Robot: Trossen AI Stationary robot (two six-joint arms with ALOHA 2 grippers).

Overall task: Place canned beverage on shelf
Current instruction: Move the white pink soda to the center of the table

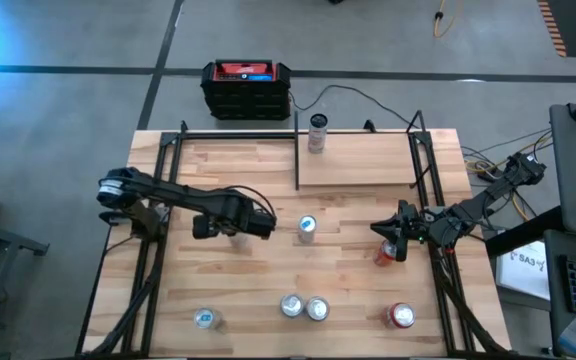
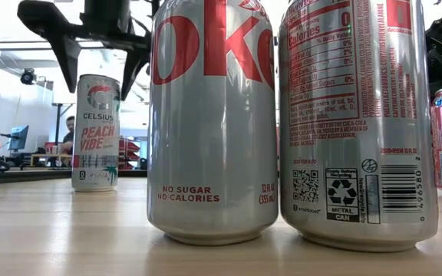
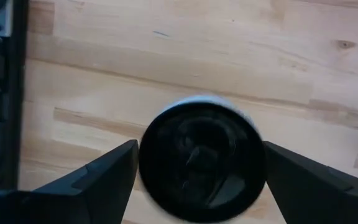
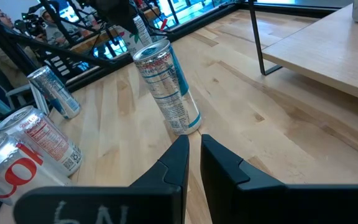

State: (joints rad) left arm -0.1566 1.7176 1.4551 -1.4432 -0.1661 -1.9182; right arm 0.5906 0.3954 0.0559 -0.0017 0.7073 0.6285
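My left pincer (image 3: 201, 171) is low over the left half of the surface (image 1: 368, 215), and it stands around a Celsius Peach Vibe can (image 2: 97, 130), one jaw on each side of the can's top. The jaws seem to touch the can's sides, but I cannot tell if they already pinch it or only stand close. The can is upright on the surface, well apart from the shelf (image 1: 368, 165).

The shelf lies at the far side of the surface, toward the right, and one slim can (image 1: 317, 133) stands upright on its far left corner.

My right pincer (image 1: 400, 240) waits near the right edge of the surface, its jaws pressed together and holding nothing. A slim blue and silver can (image 4: 166, 87) stands between my two arms.

At the near edge, two Diet Coke cans (image 1: 304, 306) stand just beside each other. A red can (image 1: 401, 316) is to their right and another can (image 1: 205, 318) to their left.
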